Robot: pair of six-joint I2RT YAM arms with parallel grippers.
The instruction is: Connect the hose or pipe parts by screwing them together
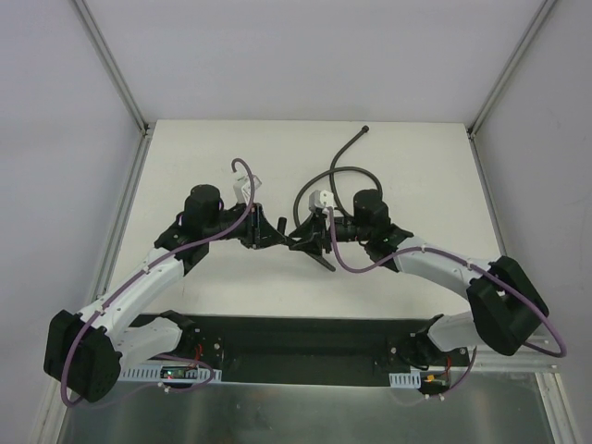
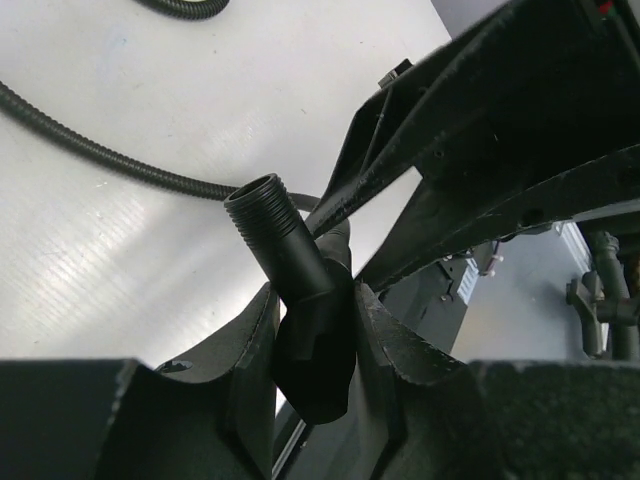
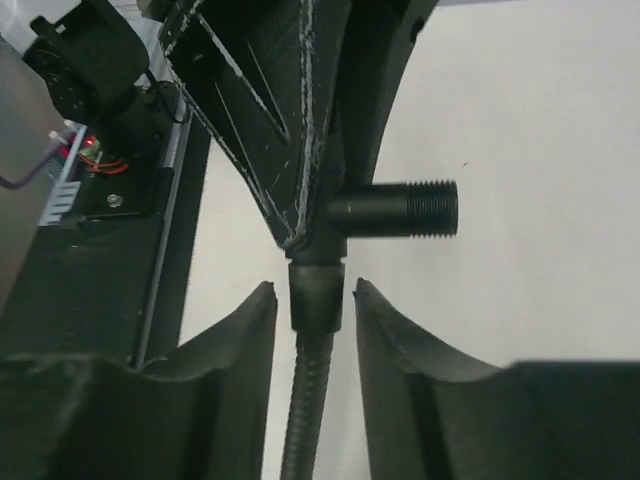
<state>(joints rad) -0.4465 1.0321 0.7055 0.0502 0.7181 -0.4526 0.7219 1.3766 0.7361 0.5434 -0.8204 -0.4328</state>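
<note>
My left gripper (image 2: pixel 313 300) is shut on the body of the small black T-shaped fitting (image 2: pixel 285 245), whose threaded end points up and left. In the right wrist view the fitting (image 3: pixel 400 209) shows a threaded side arm pointing right. The hose's end nut (image 3: pixel 317 290) sits against the fitting's lower port. My right gripper (image 3: pixel 315 290) stands narrowly open around that nut, with a thin gap on each side. The dark-grey hose (image 1: pixel 344 157) curves away across the table to its free knobbed end (image 1: pixel 364 130). Both grippers (image 1: pixel 294 239) meet at mid-table.
The white table (image 1: pixel 416 176) is bounded by metal frame rails on the left (image 1: pixel 129 194) and right. A black base plate (image 1: pixel 296 342) holding the arm mounts lies along the near edge. The hose loop (image 2: pixel 100 155) lies on the table behind the fitting.
</note>
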